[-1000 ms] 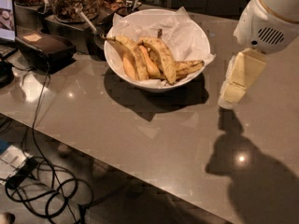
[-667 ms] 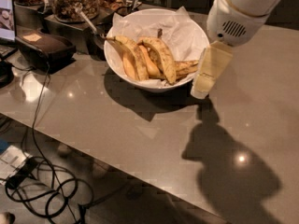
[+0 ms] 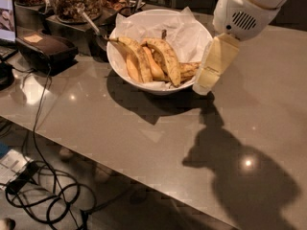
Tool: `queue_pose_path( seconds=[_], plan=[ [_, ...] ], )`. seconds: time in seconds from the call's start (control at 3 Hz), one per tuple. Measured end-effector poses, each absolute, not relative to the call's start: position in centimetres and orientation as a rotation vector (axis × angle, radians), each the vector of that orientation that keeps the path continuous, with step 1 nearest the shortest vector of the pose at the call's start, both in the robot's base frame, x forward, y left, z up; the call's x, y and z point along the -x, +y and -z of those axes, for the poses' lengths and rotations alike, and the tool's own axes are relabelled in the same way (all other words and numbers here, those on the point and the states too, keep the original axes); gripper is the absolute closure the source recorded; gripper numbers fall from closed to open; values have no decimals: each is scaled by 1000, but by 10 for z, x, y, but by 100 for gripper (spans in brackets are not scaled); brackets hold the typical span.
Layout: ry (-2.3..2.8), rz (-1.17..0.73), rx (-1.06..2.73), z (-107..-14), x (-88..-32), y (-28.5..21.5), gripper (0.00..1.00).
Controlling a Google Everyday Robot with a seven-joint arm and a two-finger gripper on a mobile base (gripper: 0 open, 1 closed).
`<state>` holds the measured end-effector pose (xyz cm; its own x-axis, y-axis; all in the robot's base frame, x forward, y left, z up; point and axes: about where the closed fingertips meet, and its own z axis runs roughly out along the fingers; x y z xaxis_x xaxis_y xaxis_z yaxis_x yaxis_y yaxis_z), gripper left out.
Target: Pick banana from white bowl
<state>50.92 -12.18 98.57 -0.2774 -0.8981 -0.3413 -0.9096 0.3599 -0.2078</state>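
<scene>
My single camera looks steeply down, close, on the wide paper-lined white bowl (image 3: 144, 87); my cream gripper (image 3: 205, 81) hangs beside its right rim.

No writing can be read anywhere; the tan label (image 3: 33, 39) on the black device (image 3: 48, 51) is illegible; the gripper (image 3: 203, 84) hangs just beside the white bowl's (image 3: 153, 88) right rim.

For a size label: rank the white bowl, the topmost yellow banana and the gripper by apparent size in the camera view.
1. white bowl.
2-3. gripper, at the bowl's right rim, and banana: they look about alike, so unranked.
</scene>
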Motion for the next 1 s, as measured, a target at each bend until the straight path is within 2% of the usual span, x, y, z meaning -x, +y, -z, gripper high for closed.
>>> queue_pose_path(
  seconds=[0.33,0.67,1.0],
  plan=[
    [2167,-59,1657,-1008,-528,-61,0],
    [2161,-63,1649,-1007,-529,-61,0],
    [2220,-161,1501,-1000,-548,-62,0]
  ],
)
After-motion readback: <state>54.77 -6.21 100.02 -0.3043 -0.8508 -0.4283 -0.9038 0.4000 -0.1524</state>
